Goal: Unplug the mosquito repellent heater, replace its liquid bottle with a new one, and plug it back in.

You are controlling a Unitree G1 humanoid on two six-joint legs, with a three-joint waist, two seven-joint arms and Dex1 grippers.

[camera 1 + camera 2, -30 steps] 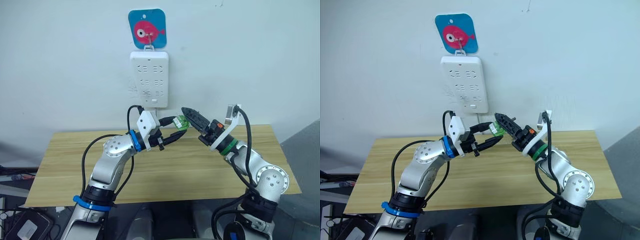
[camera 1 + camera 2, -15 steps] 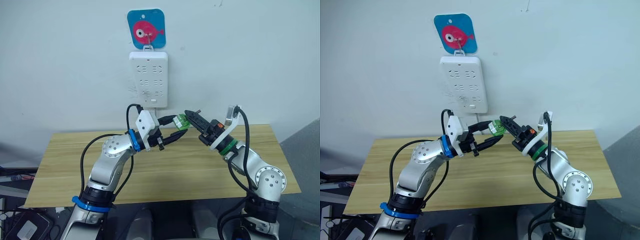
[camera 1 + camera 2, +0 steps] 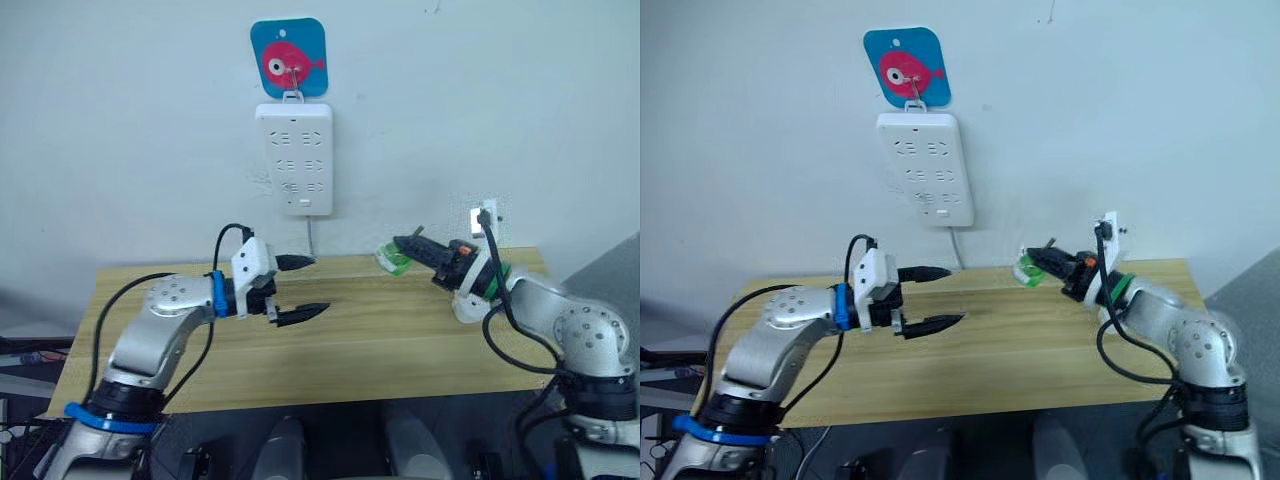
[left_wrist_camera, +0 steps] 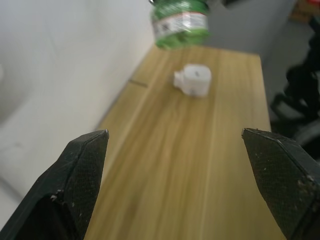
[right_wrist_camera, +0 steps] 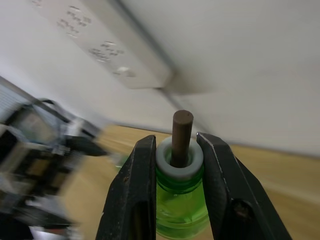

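Right gripper pinches the bottle below the power strip; left gripper spread, empty

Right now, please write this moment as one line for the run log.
right gripper: shut on green wick bottle, held above table | left gripper: open, empty | white heater: on table, unplugged

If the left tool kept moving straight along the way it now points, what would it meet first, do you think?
Probably the green bottle held in the right tool, which hangs nearly dead ahead of the open left tool; the white heater lies lower on the table. Depth is uncertain.
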